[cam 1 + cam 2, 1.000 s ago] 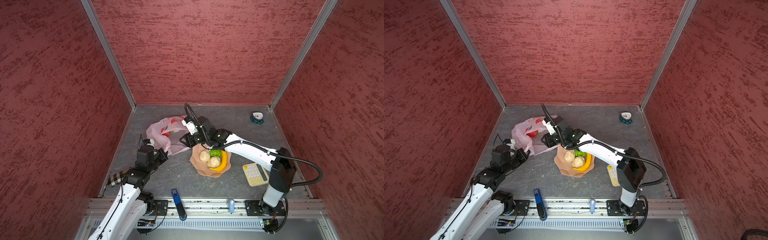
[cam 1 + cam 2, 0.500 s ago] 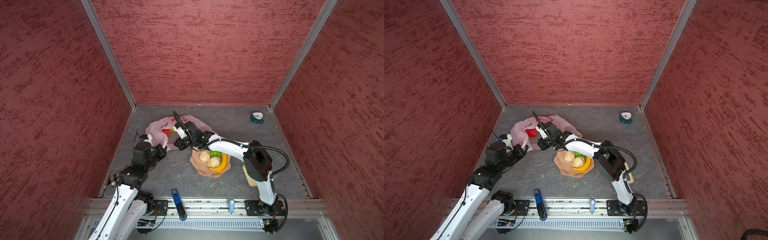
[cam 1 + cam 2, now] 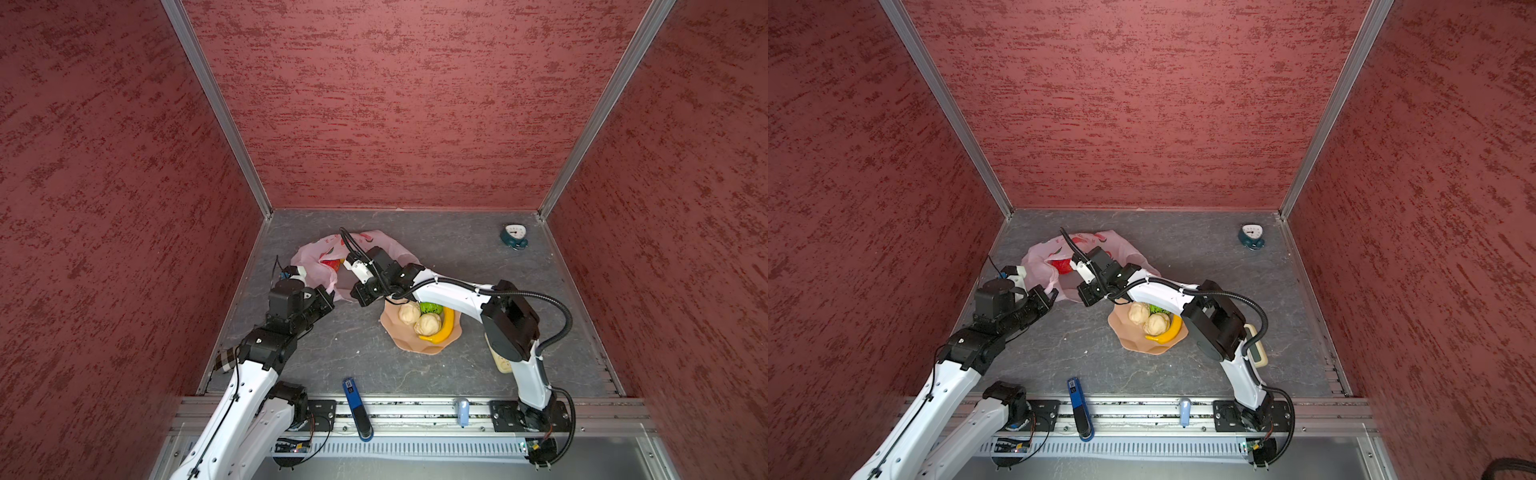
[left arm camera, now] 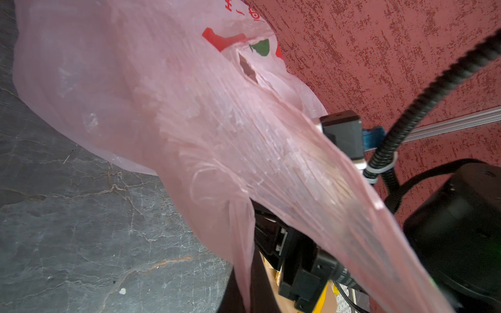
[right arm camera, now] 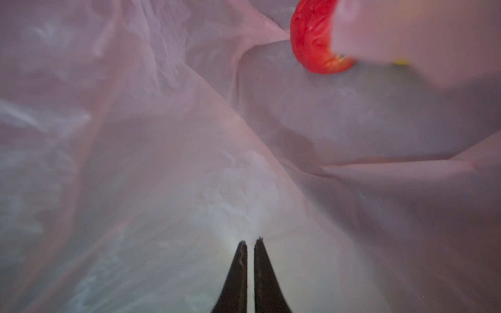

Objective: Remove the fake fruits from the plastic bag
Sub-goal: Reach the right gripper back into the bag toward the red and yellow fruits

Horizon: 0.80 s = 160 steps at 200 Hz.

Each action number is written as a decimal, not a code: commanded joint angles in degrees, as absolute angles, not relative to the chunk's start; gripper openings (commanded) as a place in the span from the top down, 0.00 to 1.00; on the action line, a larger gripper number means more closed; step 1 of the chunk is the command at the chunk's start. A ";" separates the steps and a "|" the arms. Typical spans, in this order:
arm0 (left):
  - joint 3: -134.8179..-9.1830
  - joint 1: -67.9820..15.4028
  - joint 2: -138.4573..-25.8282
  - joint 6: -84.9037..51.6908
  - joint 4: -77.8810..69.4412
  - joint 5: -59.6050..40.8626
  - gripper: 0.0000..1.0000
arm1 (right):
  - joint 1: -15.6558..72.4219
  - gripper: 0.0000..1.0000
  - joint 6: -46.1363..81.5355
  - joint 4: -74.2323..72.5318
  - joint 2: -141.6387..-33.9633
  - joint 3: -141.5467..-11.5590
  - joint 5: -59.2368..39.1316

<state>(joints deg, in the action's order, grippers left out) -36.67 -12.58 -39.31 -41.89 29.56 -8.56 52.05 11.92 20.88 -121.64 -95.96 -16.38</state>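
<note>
Now red fruit (image 5: 311, 40) sits in plastic bag (image 4: 189, 108); left hand (image 3: 1052, 295) pinches bag, right hand (image 5: 250, 241) closed.

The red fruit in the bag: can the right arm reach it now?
Probably yes: its jaws, shut, are inside the plastic bag and the red fruit lies ahead, partly uncovered.

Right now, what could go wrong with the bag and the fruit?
The right gripper is shut inside the bag, but the red fruit lies off to one side, so it may come out empty or snag plastic. The left gripper holds the thin bag stretched tight; it might tear or slip free.
</note>
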 commanded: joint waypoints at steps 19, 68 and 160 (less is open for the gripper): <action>-37.54 -12.33 -38.21 -41.31 28.95 -8.37 0.93 | 52.34 0.89 9.02 23.79 -126.54 -101.12 -17.05; -35.40 -12.30 -34.77 -41.48 31.38 -9.95 0.93 | 52.19 0.86 10.14 25.47 -132.69 -110.12 -14.76; -29.74 -12.28 -28.60 -42.70 37.71 -11.15 0.93 | 52.01 0.61 19.76 15.74 -140.12 -119.34 0.33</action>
